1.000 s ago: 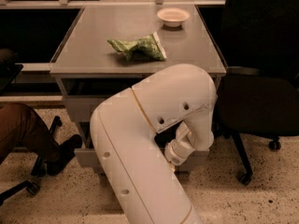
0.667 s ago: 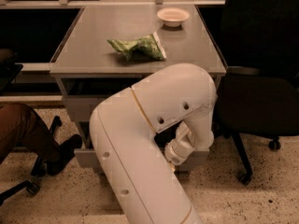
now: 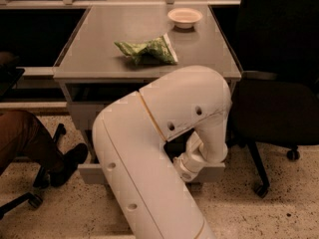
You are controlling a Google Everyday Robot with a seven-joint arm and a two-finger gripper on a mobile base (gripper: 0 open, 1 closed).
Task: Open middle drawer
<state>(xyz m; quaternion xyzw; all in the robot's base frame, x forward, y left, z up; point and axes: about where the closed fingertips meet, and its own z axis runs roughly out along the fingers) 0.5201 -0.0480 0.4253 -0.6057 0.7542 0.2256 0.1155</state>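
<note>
My white arm fills the front of the grey cabinet and hides most of its drawer fronts. A light grey drawer stands pulled out low under the tabletop. Its front edge shows left of the arm and again at the right. Its handle is hidden, and I cannot tell whether it is the middle drawer. My gripper is hidden behind my arm, which reaches in over that open drawer.
On the grey tabletop lie a green chip bag and a small white bowl. A black office chair stands close on the right. A person's leg and shoe are on the left, beside a chair base.
</note>
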